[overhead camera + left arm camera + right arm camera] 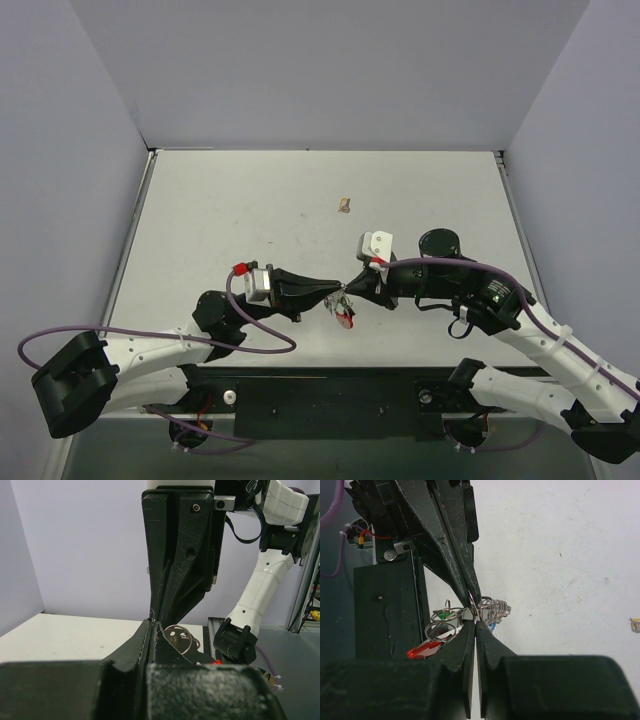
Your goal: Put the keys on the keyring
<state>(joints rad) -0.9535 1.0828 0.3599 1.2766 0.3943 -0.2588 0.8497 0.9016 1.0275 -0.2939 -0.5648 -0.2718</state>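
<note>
Currently the keys (344,314), bunched with the wire keyring (494,609) and a red tag (420,651), sit lower centre of the top view, where left pincer (337,292) and right pincer (351,288) meet tip-to-tip, both pressed together on that keyring, above the surface (250,200).

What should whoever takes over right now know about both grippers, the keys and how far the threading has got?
Left gripper: shut, its tip pinching the key bundle.
Right gripper: shut, tip to tip with the left one, pinching the same bundle.
Bundle: wire rings, small keys, and red and blue bits, held at the tips over the near part of the table.
Done: both arms have hold of the bundle.
Left: the views don't show whether any key is threaded, so check, then finish.
The tan lump lies apart, further back.
</note>
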